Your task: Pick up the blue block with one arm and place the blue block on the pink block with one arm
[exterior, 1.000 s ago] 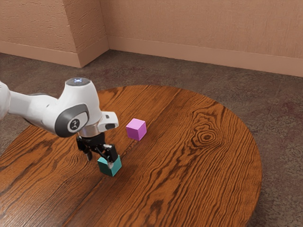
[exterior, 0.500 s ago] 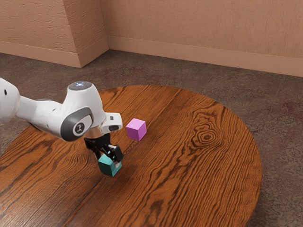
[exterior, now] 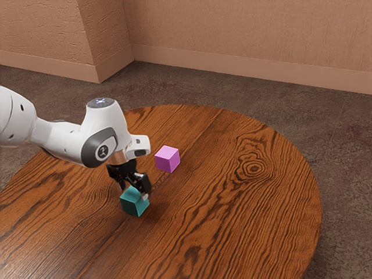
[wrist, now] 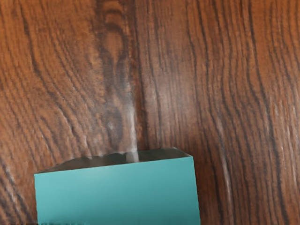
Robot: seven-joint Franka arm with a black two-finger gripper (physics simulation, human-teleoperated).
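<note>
Jaws seemingly around half-hidden teal block

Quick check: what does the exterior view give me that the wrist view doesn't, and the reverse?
Exterior view: the pink block, standing apart from the blue block, and the gripper open over it. Wrist view: the blue block's flat face close up. Both: the blue block and the wooden table.

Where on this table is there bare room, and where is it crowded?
Bare wood spans the exterior view's right half, from the pink block to the table rim. Crowded: the gripper, blue block and pink block sit close together.
</note>
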